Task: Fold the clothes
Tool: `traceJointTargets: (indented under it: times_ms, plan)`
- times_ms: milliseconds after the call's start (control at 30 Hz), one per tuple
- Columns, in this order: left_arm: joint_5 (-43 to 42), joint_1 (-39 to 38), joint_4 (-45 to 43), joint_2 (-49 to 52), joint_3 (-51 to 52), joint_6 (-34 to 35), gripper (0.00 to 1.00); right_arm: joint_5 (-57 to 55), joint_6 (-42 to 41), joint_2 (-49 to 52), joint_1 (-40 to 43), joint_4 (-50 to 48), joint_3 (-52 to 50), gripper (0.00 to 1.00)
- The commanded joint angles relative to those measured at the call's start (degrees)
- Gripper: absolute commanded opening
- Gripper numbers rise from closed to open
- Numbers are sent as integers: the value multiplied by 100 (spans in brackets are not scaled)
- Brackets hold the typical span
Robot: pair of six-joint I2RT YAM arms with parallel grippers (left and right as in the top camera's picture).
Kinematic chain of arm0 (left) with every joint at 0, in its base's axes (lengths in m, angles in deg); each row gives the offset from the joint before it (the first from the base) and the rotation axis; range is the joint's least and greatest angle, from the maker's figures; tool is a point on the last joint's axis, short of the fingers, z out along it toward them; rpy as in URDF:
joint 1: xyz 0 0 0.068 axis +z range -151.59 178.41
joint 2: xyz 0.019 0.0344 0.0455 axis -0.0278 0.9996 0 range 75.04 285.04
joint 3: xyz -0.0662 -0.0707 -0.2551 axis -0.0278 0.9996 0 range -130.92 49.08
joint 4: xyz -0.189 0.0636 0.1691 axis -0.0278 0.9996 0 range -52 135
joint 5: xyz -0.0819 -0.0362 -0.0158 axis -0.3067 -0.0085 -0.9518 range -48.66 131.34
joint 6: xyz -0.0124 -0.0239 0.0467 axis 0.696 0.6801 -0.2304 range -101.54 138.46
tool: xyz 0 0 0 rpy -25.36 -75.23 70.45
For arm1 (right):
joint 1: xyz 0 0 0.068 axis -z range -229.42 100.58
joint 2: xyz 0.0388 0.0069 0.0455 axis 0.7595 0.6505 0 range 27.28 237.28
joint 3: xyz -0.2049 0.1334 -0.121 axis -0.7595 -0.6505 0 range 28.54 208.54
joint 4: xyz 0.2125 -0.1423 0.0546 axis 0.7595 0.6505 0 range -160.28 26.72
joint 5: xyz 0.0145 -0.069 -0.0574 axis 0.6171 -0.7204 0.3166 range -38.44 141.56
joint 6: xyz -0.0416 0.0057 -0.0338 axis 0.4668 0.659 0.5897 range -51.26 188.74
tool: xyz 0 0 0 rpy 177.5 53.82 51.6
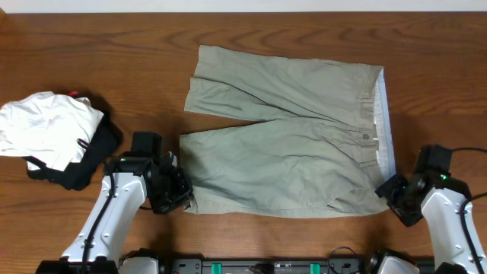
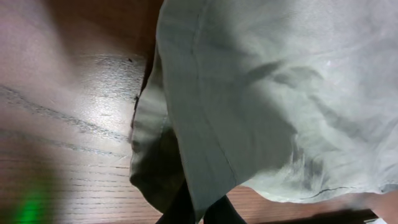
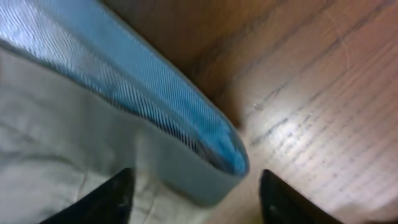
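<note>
Left gripper is pinching tight on the hem of the near leg of the shorts. The shorts are lying flat and spread out in the middle of the table, legs pointing left, waistband on the right. The right gripper is holding its fingers apart around the near waistband corner, not squeezing it.

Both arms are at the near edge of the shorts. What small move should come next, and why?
Probably close the right gripper: its fingers straddle the waistband corner of the shorts without gripping it, while the left gripper pinches the leg hem.
</note>
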Motion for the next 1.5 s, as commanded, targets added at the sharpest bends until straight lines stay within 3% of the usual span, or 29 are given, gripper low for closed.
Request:
traceJointTargets:
  times_ms: [0, 100, 167, 533, 1100, 1467]
  plan:
    - [90, 44, 35, -35, -66, -101, 6, 13, -219, 11, 50, -232, -199, 47]
    - [87, 44, 81, -35, -66, -122, 6, 11, -236, 11, 50, -474, -319, 14]
    - [90, 44, 109, -35, -66, -151, 6, 11, -234, 11, 50, -533, -332, 1]
    - [90, 44, 691, -192, -223, -671, 6, 138, -136, -369, 50, 98, -66, 1]
    - [208, 44, 1665, -2194, -988, -761, 6, -243, 98, -2367, 50, 2203, 1864, 1]
    - [883, 44, 2577, -2634, -2415, -785, 6, -365, 155, -2422, 50, 2942, 2426, 1]
